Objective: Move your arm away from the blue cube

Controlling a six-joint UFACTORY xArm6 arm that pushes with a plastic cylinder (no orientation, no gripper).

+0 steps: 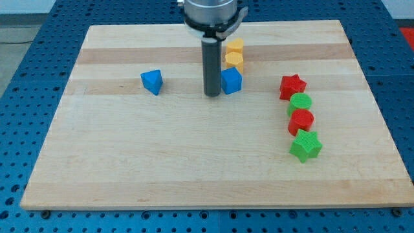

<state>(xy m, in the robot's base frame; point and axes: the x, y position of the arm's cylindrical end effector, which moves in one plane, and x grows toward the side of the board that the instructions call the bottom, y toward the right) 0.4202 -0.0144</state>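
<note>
My tip (pixel 212 94) has no claw to open or close, and it touches the blue cube (pixel 231 81) sitting just on its right.

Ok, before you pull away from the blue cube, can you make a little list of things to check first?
1. My tip is beside the blue cube, at its left in the view: ok.
2. Whether they touch: cannot tell, they look almost joined.
3. Bare wooden board toward the view's bottom and left of my tip: ok, room to retreat.
4. The blue triangular block sits farther left, well apart from my tip: ok.
5. Two yellow blocks stacked in a line above the blue cube, off my likely retreat path: ok.
6. The red and green blocks on the view's right are far off: ok.
</note>
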